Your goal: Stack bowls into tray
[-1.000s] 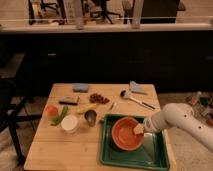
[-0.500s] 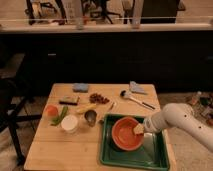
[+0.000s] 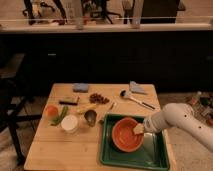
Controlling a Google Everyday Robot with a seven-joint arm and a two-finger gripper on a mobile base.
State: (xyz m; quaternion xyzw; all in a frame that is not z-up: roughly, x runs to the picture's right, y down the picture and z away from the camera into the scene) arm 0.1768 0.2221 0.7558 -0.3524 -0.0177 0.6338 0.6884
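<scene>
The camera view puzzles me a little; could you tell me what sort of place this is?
Probably an office or lab test space: rolling chairs stand behind a dark counter, and a wooden table holds the green tray. The gripper is at the orange-red bowl.

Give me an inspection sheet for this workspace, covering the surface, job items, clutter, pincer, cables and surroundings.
Surface: wooden table.
Job's things: orange bowl inside the green tray; white bowl on the table, left of the tray.
Clutter: blue pad, spoon, orange fruit, green vegetable, brown pile.
Pincer: pincer at the orange bowl's right rim, over the tray.
Cables: nothing seen.
Surroundings: dark counter behind the table; chairs beyond.
</scene>
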